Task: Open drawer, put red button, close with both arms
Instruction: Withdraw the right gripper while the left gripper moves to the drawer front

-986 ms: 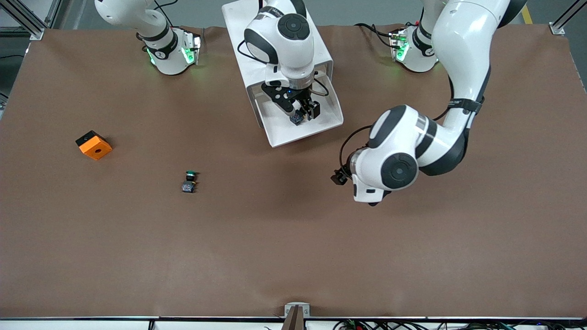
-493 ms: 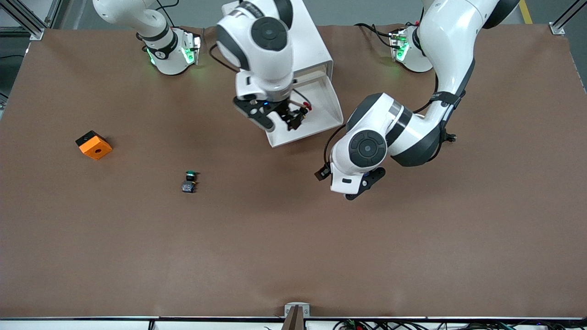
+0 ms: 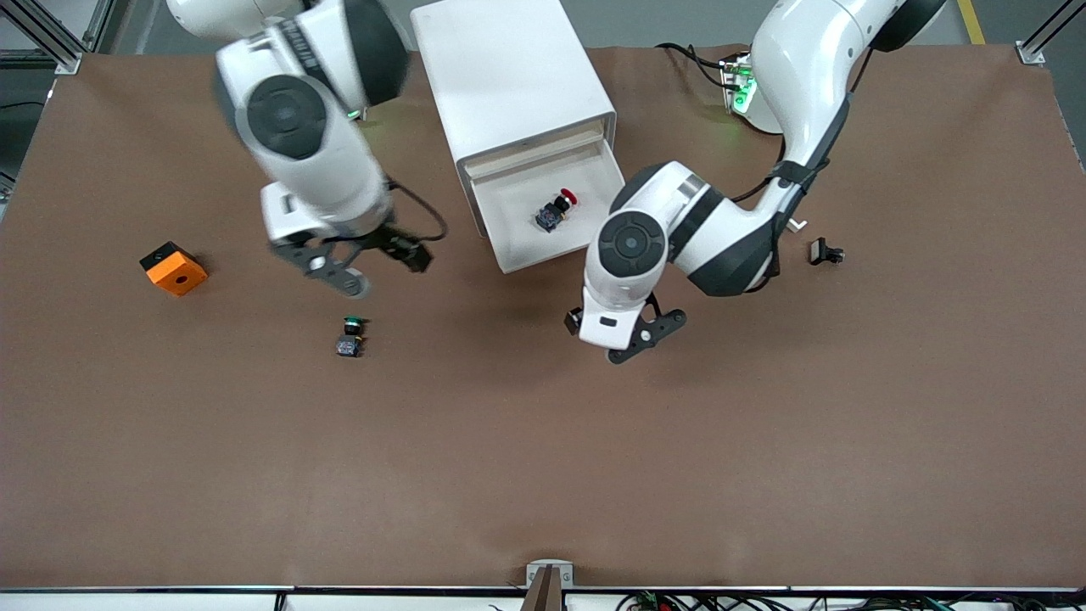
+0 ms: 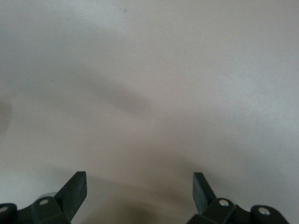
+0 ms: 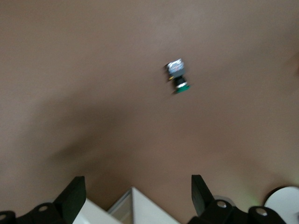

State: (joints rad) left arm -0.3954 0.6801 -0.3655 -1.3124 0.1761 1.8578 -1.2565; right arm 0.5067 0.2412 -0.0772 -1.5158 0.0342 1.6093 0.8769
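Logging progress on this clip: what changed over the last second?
The right gripper released the red button into the open drawer and swung away over the table, open. The left gripper, open, shifted toward the drawer front. Green button and orange block stayed.

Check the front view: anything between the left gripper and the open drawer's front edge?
Nothing. The front view shows bare brown table between the left gripper and the drawer, where the red button lies.
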